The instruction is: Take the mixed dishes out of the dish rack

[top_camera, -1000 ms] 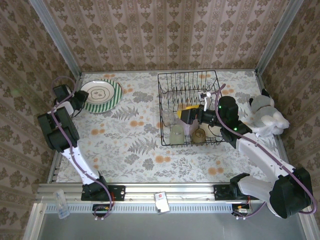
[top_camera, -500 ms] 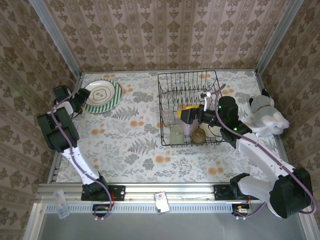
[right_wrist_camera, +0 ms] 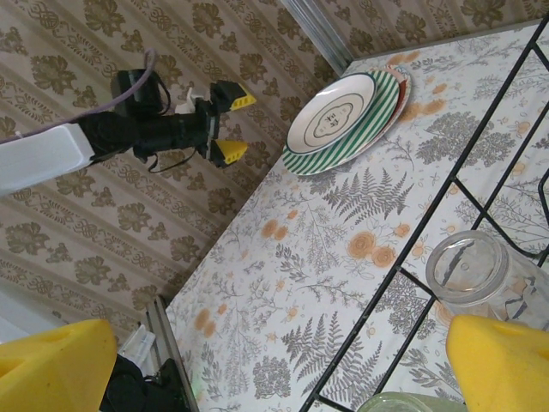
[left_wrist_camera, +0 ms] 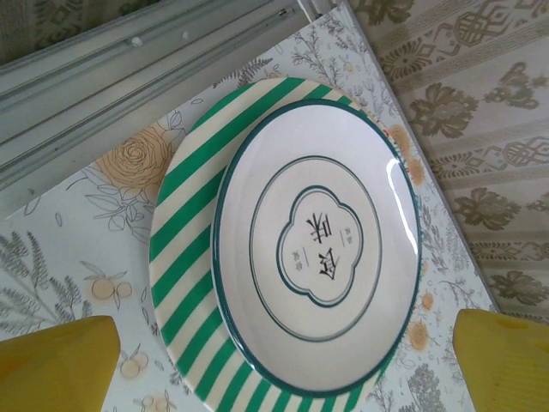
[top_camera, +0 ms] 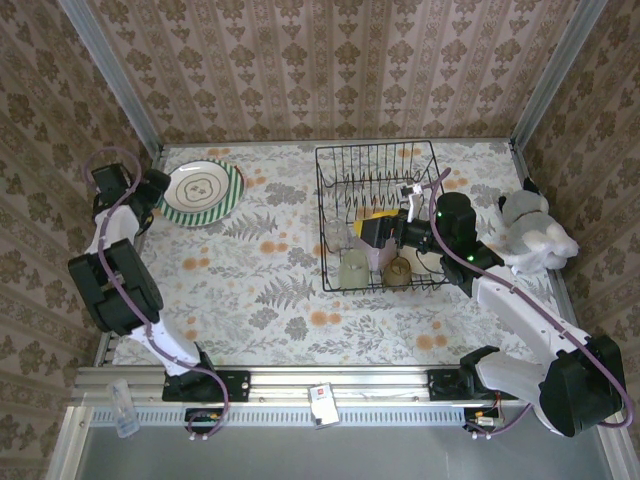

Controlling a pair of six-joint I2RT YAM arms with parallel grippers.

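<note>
Left hand (right_wrist_camera: 230, 125) open, empty, just off green-striped plate (left_wrist_camera: 317, 249) flat at far-left corner of counter (top_camera: 270, 290). Right hand (top_camera: 378, 228) open above dish rack (top_camera: 376, 148), partly masking glass tumbler (right_wrist_camera: 467, 262); rack's other contents hard to make out.

Glossy glazed plate (left_wrist_camera: 317, 257), black metal wire rack (top_camera: 320, 220), clear glass tumbler (right_wrist_camera: 474, 270).

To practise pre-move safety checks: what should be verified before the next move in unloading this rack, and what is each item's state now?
1. Left fingers open, apart from green-striped round plate: ok.
2. Plate lying flat on floral table: ok.
3. Right fingers open above black wire dish rack: ok.
4. Clear glass tumbler centred between right fingers: not ok.
5. White soft toy clear of right arm: cannot tell.
</note>
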